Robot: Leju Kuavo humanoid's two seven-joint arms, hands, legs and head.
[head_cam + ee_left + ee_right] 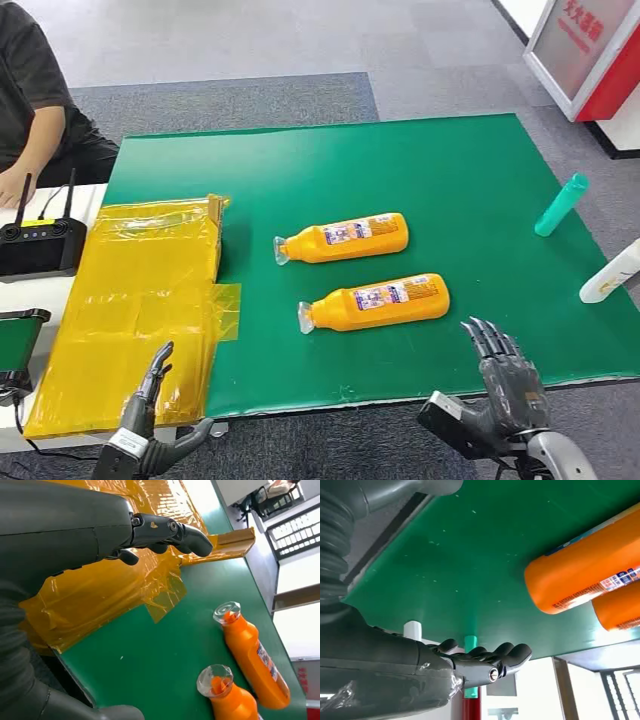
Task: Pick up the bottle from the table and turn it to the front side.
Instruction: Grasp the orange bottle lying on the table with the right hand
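Lying flat near the middle of the green table (468,170) are two orange bottles: the nearer bottle (375,301) and the farther bottle (343,238), side by side, clear caps pointing left. Both hands are hovering empty with fingers spread: left hand (147,395) over yellow sheeting (143,290), right hand (507,375) at the near edge. One teal bottle (561,204) and one white bottle (610,273) are lying far right.

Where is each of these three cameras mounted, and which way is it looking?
Head view: high on the robot, looking down at the green table; left hand and right hand show below.
Left wrist view: behind the left hand, facing the yellow wrapping and bottle caps.
Right wrist view: behind the right hand, facing the bottle bases.
Shared: all three see the two orange bottles.
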